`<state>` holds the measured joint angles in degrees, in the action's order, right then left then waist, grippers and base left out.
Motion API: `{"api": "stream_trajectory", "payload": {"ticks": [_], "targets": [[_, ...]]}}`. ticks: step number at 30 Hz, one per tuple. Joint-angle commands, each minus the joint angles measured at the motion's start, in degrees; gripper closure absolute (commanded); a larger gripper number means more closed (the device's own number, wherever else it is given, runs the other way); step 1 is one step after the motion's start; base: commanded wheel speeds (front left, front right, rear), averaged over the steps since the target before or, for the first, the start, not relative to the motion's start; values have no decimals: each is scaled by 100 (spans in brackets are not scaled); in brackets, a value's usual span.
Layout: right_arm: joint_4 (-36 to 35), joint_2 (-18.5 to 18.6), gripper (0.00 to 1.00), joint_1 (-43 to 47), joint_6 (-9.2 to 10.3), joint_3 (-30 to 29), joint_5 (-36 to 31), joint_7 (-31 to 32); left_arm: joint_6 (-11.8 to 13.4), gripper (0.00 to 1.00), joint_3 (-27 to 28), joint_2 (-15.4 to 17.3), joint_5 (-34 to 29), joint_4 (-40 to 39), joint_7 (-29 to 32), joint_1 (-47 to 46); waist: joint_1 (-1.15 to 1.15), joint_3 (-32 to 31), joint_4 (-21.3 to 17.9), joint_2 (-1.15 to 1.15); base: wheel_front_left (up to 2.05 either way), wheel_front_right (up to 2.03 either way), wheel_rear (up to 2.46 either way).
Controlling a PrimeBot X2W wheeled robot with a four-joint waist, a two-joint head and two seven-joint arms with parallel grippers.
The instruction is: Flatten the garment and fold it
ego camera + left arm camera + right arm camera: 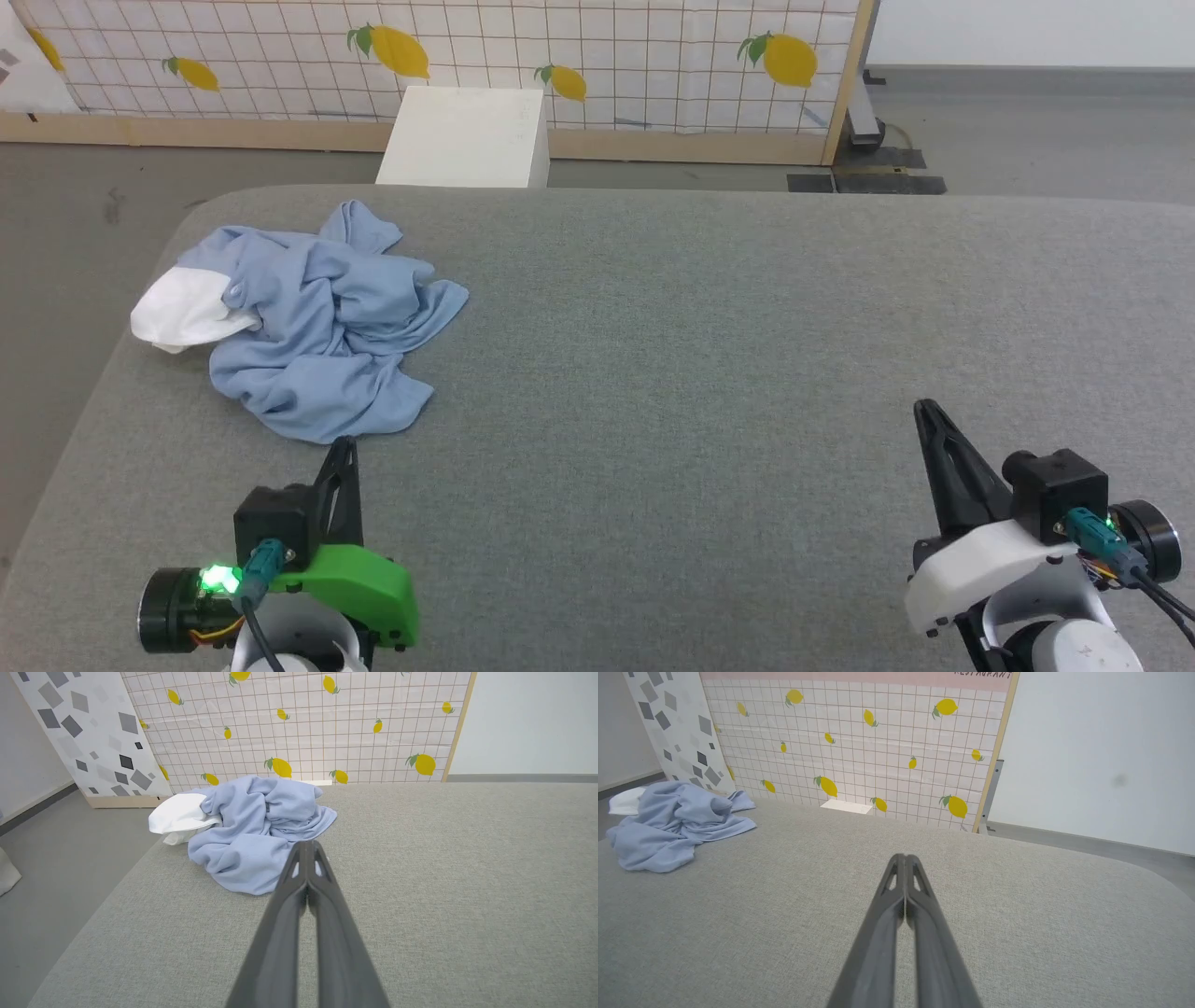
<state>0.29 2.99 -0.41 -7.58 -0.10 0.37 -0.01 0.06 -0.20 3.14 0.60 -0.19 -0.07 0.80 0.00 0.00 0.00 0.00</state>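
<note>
Green-cased left gripper [345,450] sits low left, fingers pinched together, holding nothing. Right gripper [926,411] low right, pinched too, empty. Light blue garment [317,327] lies just past left gripper tips, ahead and bit left, on far-left part of grey soft table [700,308]. Crumpled heap, no clear long side, white part at its left end. Left arm much nearer; right arm well apart. Guess: left reaches first.
</note>
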Motion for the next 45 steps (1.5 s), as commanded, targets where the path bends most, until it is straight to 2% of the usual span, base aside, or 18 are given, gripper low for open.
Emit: {"api": "stream_trajectory", "payload": {"ticks": [1, 10, 11, 45], "targets": [[-29, -12, 100, 41, 9, 10, -37, 1, -6, 100, 20, -26, -60, 19, 7, -80, 0, 0, 0, 0, 0, 0, 0], [-29, -12, 100, 41, 9, 10, -37, 1, -6, 100, 20, -26, -60, 19, 7, -80, 0, 0, 0, 0, 0, 0, 0], [1, 0, 0, 0, 0, -1, 1, -1, 0, 0, -1, 1, 2, 0, -1, 1, 0, 0, 0, 0, 0, 0, 0], [185, -1, 0, 82, 1, -374, 202, -366, 216, 0, -140, -5, 155, -109, -366, 134, 0, -22, 131, 0, 0, 0, 0]]}}
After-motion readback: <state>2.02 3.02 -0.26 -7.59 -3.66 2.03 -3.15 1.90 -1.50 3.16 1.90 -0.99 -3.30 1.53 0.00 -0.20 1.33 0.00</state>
